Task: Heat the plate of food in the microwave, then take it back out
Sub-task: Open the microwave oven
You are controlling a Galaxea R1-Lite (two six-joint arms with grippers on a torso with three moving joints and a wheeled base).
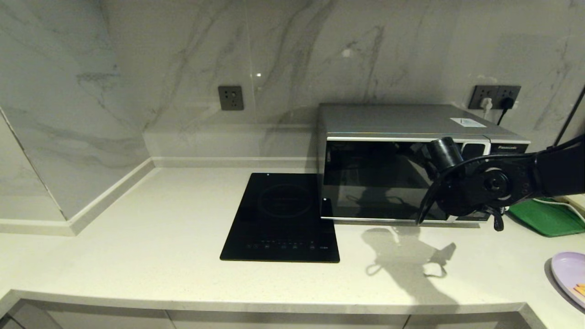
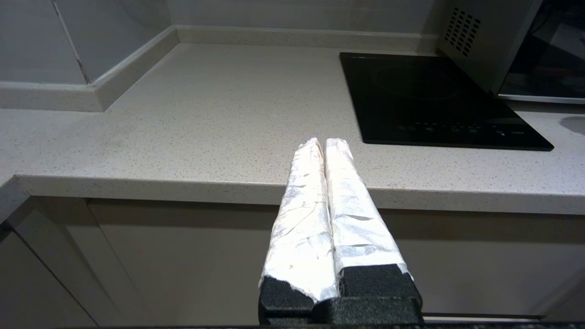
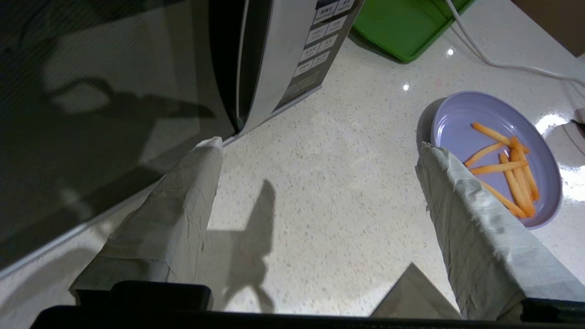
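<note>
Lavender round plate of food [image 3: 496, 151] on speckled counter [image 3: 329, 183]

Microwave [image 1: 402, 121] has a brushed silver metal shell and glossy dark glass door; speckled countertop [image 1: 137, 256] looks like smooth stone; cooktop [image 1: 281, 217] is glossy black glass; plate [image 3: 461, 123] is smooth, faintly shiny

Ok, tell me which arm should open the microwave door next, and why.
Right. The right gripper hangs open in front of the closed microwave, near the plate of food on the counter. The left gripper sits shut off the counter's front edge, short of the cooktop.
</note>
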